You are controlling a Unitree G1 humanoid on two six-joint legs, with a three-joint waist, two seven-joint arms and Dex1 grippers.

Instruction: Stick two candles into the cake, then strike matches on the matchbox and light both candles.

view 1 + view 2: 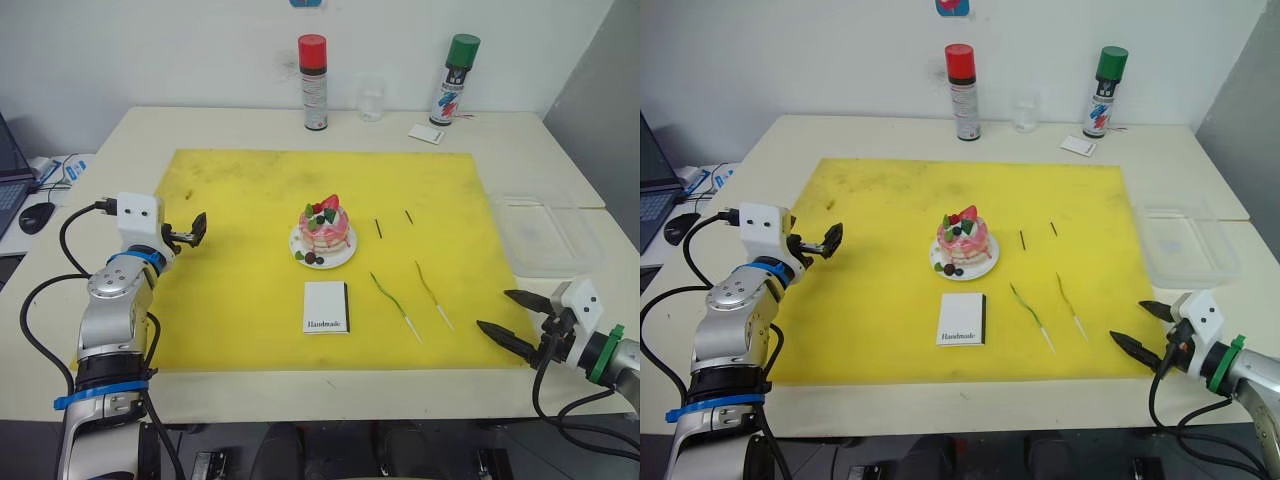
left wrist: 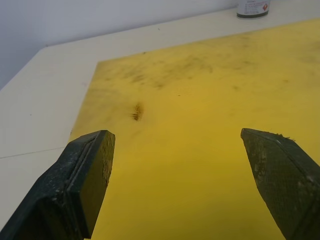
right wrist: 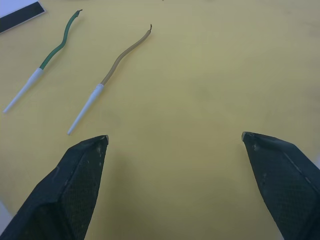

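Cake (image 1: 324, 226) on its white plate (image 1: 338, 258) at mid yellow mat (image 1: 250, 200); matchbox (image 1: 326, 306) lies toward the mat's near edge, two candles (image 1: 396, 302) flat to its right, two matches (image 1: 379, 228) beyond them. Clear plastic container (image 1: 548, 235) off the mat's right edge, contents not discernible. Left gripper (image 1: 196, 230) wide open over the mat's left edge; right gripper (image 1: 512, 318) wide open at the near right corner, holding nothing.

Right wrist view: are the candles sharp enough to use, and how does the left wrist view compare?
Right wrist view: both candles lie crisp on the yellow mat, lit evenly and casting only faint shadows. Left wrist view: the near fingers are soft, and the spray can at the far edge is cut off.
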